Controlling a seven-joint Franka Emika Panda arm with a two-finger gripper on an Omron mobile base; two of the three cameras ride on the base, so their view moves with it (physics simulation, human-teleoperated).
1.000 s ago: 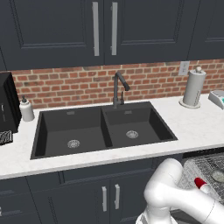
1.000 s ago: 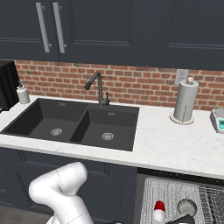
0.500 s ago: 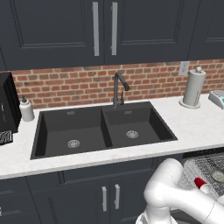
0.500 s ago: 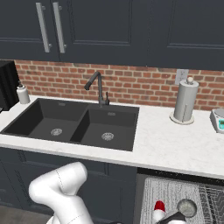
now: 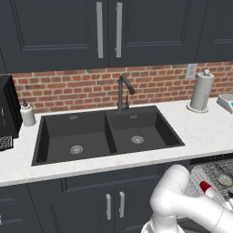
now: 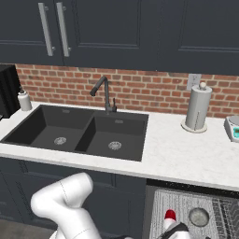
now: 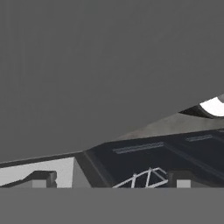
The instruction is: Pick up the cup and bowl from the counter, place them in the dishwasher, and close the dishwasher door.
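Observation:
The red cup (image 5: 205,186) (image 6: 170,215) lies on its side in the dishwasher's pale grey wire rack (image 5: 213,169) (image 6: 183,204), below the white counter (image 5: 205,129) (image 6: 186,154). Just right of it in the same rack sits a small round grey bowl (image 5: 224,180) (image 6: 199,217). My arm bends down low in front of the rack, with its wrist (image 6: 175,231) close to the cup. In the hand view my gripper (image 7: 111,181) is open, its fingertips (image 7: 41,179) far apart with nothing between them. A bit of white wire rack (image 7: 140,178) lies just ahead, and a flat grey surface (image 7: 87,65) looms close above it. I cannot make out the dishwasher door.
A black double sink (image 5: 109,134) (image 6: 79,133) with a dark tap is set in the counter. A paper-towel roll (image 5: 202,91) (image 6: 196,108) and a small scale (image 5: 226,102) stand at the right, a white soap bottle (image 5: 27,113) and a black appliance (image 5: 8,111) at the left. Dark cabinets hang above.

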